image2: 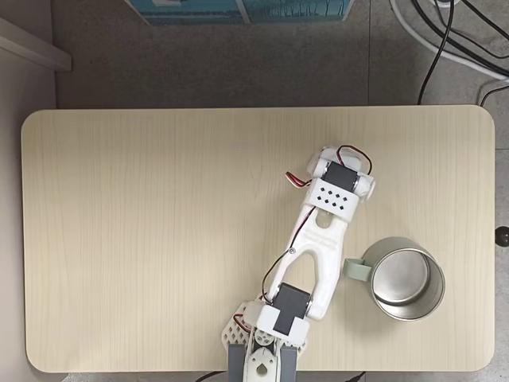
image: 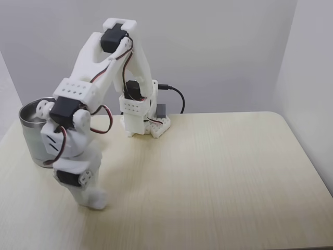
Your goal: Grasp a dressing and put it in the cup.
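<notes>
A pale wood-grain table (image: 218,172) with rounded corners stands against plain grey-white walls (image: 218,47). From above, grey floor (image2: 238,64) surrounds it (black and white cables (image2: 445,40) trail past its far right corner).

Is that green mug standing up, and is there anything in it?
The pale green steel-lined mug stands upright. From above, its shiny inside looks empty, with no white roll inside.
</notes>
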`<state>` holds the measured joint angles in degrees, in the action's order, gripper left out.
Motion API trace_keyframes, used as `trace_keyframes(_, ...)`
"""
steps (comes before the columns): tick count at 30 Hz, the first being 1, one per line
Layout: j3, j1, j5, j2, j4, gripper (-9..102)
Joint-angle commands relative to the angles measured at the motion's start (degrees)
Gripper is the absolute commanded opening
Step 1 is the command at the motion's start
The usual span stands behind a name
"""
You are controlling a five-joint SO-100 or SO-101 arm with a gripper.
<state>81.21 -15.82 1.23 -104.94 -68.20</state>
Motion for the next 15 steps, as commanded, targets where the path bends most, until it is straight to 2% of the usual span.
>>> trace_keyframes(1, 2.29, -0.09, -0.44, 1.76, -0.62, 0)
trace_keyframes(10, 2.90, -0.18, -4.13, 14.68, -8.35, 0)
trace_keyframes(15, 7.82, -0.35, -5.01, 22.85, -16.79, 0)
